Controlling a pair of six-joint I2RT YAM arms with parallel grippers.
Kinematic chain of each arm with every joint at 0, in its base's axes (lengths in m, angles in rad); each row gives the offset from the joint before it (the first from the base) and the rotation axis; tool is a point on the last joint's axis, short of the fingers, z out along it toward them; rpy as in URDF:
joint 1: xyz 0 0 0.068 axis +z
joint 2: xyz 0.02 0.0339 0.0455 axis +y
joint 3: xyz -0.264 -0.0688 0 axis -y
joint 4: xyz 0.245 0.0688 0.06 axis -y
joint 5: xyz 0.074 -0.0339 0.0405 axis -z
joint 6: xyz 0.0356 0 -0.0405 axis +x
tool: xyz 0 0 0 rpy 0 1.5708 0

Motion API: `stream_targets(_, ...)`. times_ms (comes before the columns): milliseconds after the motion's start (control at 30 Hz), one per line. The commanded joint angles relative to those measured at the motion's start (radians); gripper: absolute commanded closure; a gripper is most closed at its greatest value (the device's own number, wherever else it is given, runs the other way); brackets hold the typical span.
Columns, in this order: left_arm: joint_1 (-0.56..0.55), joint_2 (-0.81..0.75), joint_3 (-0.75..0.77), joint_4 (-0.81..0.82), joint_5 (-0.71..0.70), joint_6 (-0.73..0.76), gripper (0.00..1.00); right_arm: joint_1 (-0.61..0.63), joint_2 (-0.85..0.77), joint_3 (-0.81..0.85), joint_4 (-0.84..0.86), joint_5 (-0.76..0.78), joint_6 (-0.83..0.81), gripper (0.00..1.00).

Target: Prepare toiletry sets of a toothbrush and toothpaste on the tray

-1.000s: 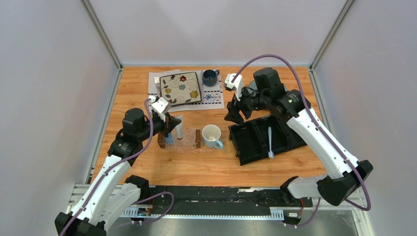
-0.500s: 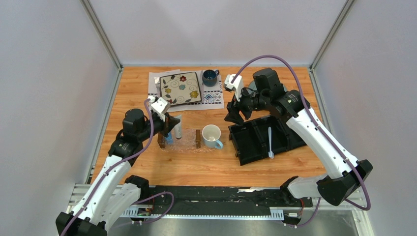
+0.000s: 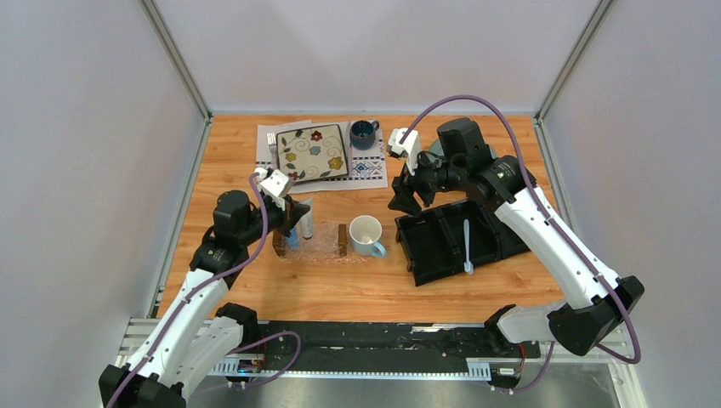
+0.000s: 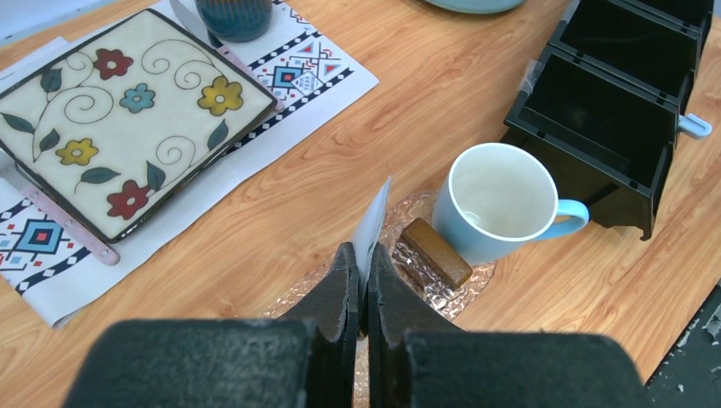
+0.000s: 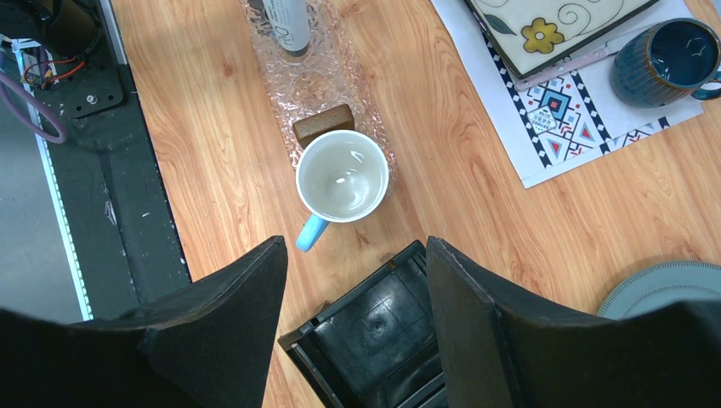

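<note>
At lower centre of my left wrist view, my left claw [image 4: 360, 255] is pressed together on the flat crimp of the whitish tube [image 4: 375, 212], over the tray [image 4: 435, 253]. It looks light, squashy and slick, so the stiff crimp is the right hold. My right claw [image 5: 355, 246] hangs spread above the organizer [image 3: 425, 246], where the toothbrush [image 3: 467, 242] lies. That looks thin, rigid and featherweight; I'd pinch mid-handle, across its width.

plain pale grey walls [image 3: 366, 51] on three sides of an orange-brown wooden table [image 3: 340, 289], metal corner posts [image 3: 177, 59]
</note>
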Motion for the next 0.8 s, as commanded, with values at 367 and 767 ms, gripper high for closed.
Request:
stream_targets(367,0.010,-0.006,-0.008,0.091,0.015,-0.024,1.00,-0.005,-0.005,-0.002,0.039,0.002,-0.010,0.35)
stream_targets(767,0.010,0.000,-0.023,0.095,0.019,-0.021,1.00,-0.005,-0.013,-0.010,0.039,0.007,-0.013,0.35)
